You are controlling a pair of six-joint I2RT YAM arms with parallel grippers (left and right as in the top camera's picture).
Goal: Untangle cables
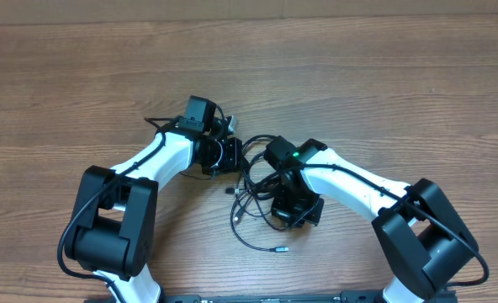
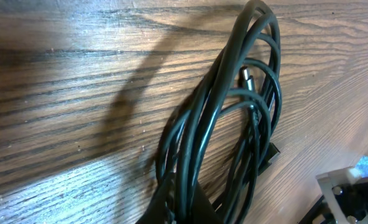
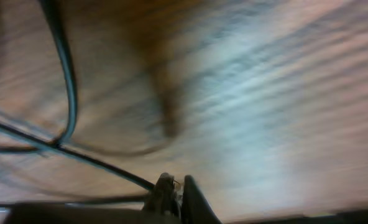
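Observation:
The cables (image 1: 247, 183) are thin black cords tangled in loops on the wooden table between my two grippers. My left gripper (image 1: 225, 156) is at the bundle's upper left. In the left wrist view its fingers (image 2: 179, 208) are shut on several strands of the looped cables (image 2: 234, 124), and a silver-tipped plug (image 2: 246, 76) shows inside the loops. My right gripper (image 1: 294, 212) is at the bundle's lower right. In the blurred right wrist view its fingers (image 3: 174, 194) are shut on the end of one thin black cable (image 3: 84, 155). A loose strand ends in a small plug (image 1: 281, 249) near the front.
The wooden table (image 1: 384, 76) fills the view. Both white arms reach in from the front edge, and their black bases (image 1: 110, 223) (image 1: 426, 236) stand at the lower left and right. Part of the right arm (image 2: 352, 190) shows in the left wrist view.

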